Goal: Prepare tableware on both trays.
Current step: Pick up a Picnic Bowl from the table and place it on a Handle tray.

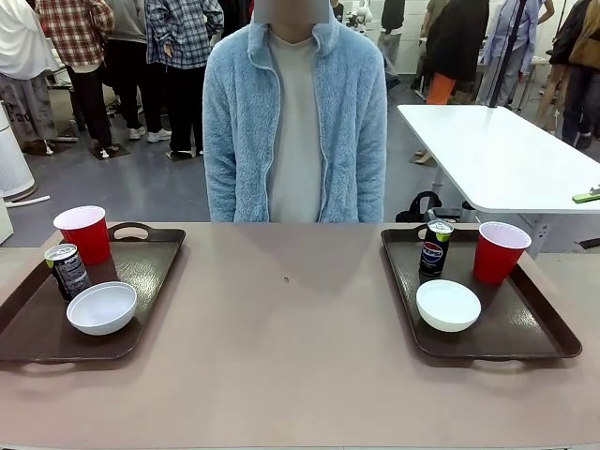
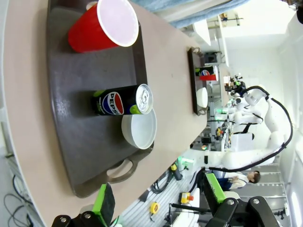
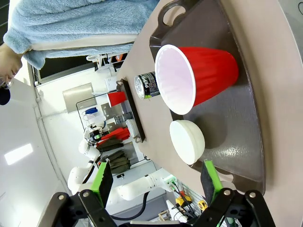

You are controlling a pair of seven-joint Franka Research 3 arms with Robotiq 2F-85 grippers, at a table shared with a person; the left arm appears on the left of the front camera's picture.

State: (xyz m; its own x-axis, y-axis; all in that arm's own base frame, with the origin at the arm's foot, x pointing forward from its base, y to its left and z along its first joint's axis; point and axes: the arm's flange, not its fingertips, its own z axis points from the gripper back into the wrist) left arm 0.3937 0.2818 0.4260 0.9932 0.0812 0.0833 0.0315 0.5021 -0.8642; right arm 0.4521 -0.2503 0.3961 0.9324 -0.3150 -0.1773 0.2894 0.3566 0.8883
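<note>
on the counter, each tray carries a red cup, pepsi can and white bowl. the wrist views add the left gripper and right gripper, both spread wide and empty above their trays' near ends.

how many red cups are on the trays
2. One red cup stands at the far corner of the left tray, behind the can. The other red cup stands at the far right of the right tray.
</note>
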